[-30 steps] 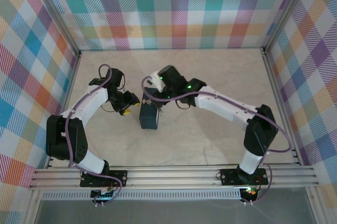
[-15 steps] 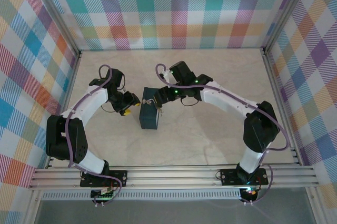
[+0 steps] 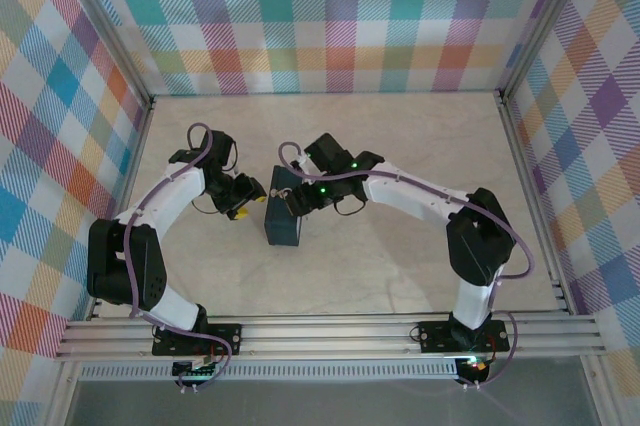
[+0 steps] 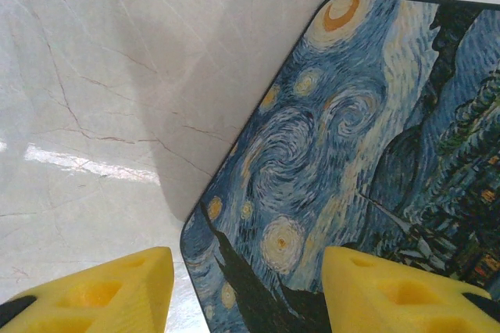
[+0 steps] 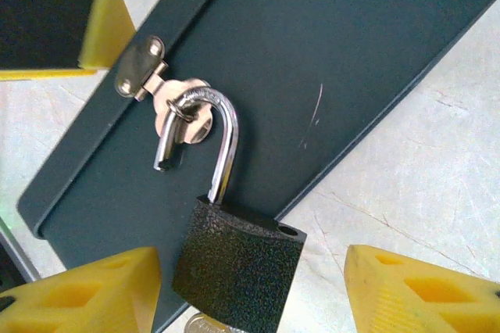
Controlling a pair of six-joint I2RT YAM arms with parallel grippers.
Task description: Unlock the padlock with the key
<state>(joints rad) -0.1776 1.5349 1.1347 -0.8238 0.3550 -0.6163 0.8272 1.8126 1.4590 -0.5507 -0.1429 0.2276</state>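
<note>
One small padlock (image 5: 234, 270) hangs on the dark slate-grey side of the box (image 5: 336, 51). Its body is a squat black block with a rough, pebbled finish and rounded corners. The polished steel shackle (image 5: 225, 137) is a thin U: one leg sits in the body, while the other ends free in the air, leaving an empty hole in the body's top. The bend is threaded through a small ring on the box's silvery hasp (image 5: 144, 67). A rounded sliver of pale metal, apparently the key (image 5: 200, 324), shows under the body's lower edge.

The box (image 3: 283, 226) stands on the marbled tabletop (image 3: 400, 266) near its middle, well clear of every edge. The smooth grey side carries a fine scratch. Its broad face (image 4: 351, 153) has rounded corners and a glossy print of swirling blue and yellow.

The right gripper (image 5: 254, 302) has its yellow fingertips spread either side of the padlock body, touching nothing. The left gripper (image 4: 246, 294) faces the printed panel, its fingers apart with nothing clamped.
</note>
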